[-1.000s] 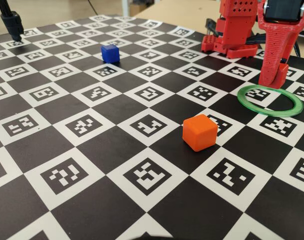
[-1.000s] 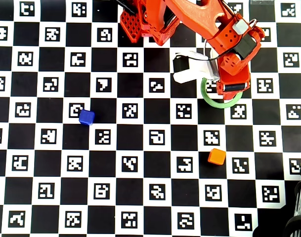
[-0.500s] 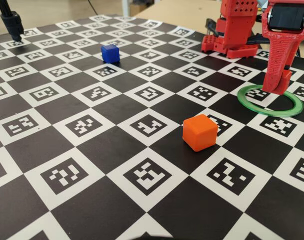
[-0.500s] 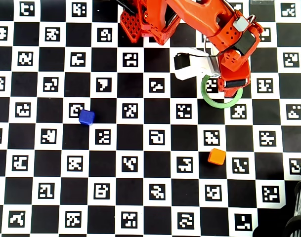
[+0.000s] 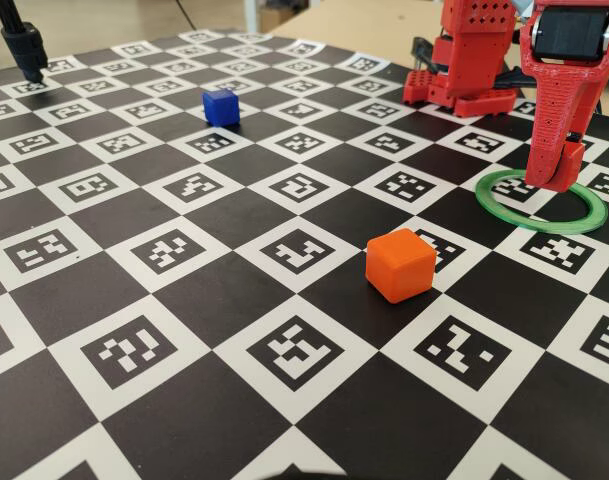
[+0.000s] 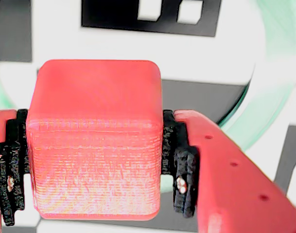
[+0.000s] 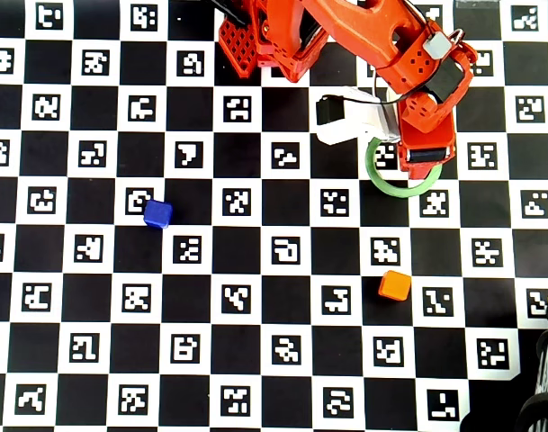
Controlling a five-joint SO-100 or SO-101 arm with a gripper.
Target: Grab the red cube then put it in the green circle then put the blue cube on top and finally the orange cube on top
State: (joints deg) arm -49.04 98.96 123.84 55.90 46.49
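You had the claw (image 6: 96,194) clamped on the red cube (image 6: 95,141): in the wrist view its two black-padded fingers (image 6: 182,174) pressed against the cube's left and right faces, closed only as far as the cube's width allowed. Behind the cube in that view, the curved band of the green circle (image 6: 271,92) swept around on the right, with a marker square of the counter (image 6: 264,29) inside it. In the fixed view your claw (image 5: 556,180) stood nearly upright with its tip inside the green circle (image 5: 584,222), at the ring's rear right part; the cube itself was hidden there. From overhead, the claw (image 7: 424,160) covered the upper right of the green circle (image 7: 381,184). The orange cube (image 7: 394,285) sat on the checkered counter (image 7: 282,378) just below the ring in that view, apart from it. The blue cube (image 7: 157,213) rested well off to the left, far from both
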